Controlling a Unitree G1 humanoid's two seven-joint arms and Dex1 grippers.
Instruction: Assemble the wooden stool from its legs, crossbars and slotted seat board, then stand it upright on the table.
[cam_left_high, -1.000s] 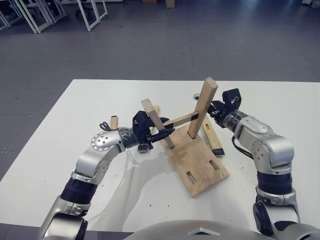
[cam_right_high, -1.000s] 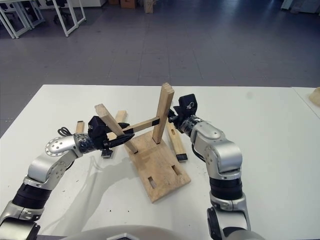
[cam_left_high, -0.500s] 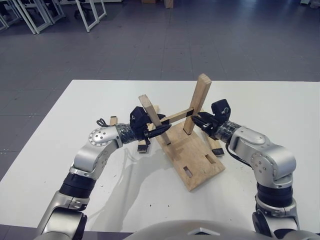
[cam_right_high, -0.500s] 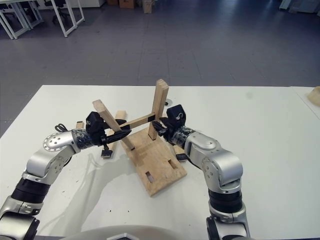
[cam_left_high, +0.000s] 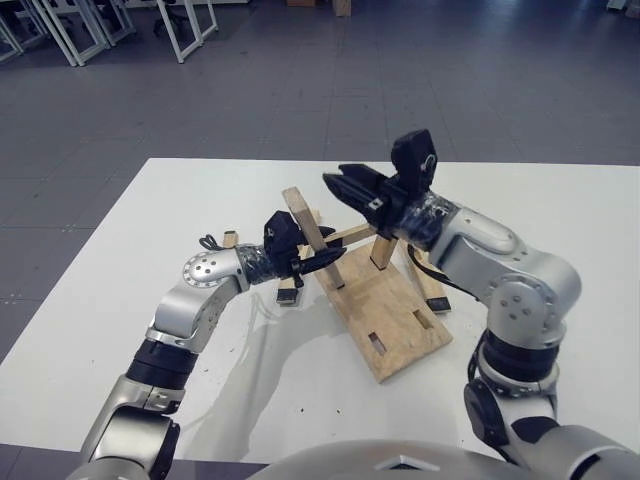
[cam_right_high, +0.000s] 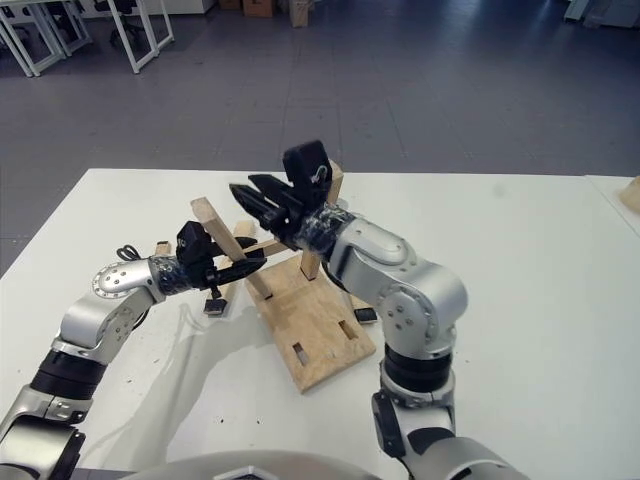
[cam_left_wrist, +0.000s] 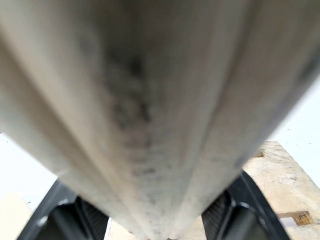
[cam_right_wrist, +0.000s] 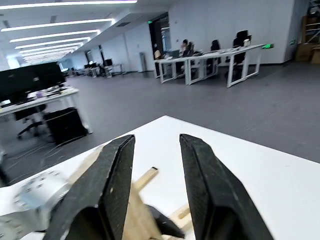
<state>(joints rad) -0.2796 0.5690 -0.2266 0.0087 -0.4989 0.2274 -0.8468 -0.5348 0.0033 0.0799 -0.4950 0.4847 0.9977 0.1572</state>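
Your left hand (cam_left_high: 318, 262) sits low, left of centre, its fingers clamped on a stool leg (cam_left_high: 297, 212). The left arm (cam_left_high: 195, 298) is bent at the elbow, with the forearm pointing right. Your right hand (cam_left_high: 336, 180) is held higher and nearer the camera, its fingers spread apart and pointing left. The right arm (cam_left_high: 505, 265) is folded sharply at the elbow.

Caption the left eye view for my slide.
Left gripper clamps a leg; open right gripper hovers over the half-built stool.

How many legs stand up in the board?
2. The left leg, held by the left gripper; the right leg, partly behind the right gripper. Both stand in the seat board.
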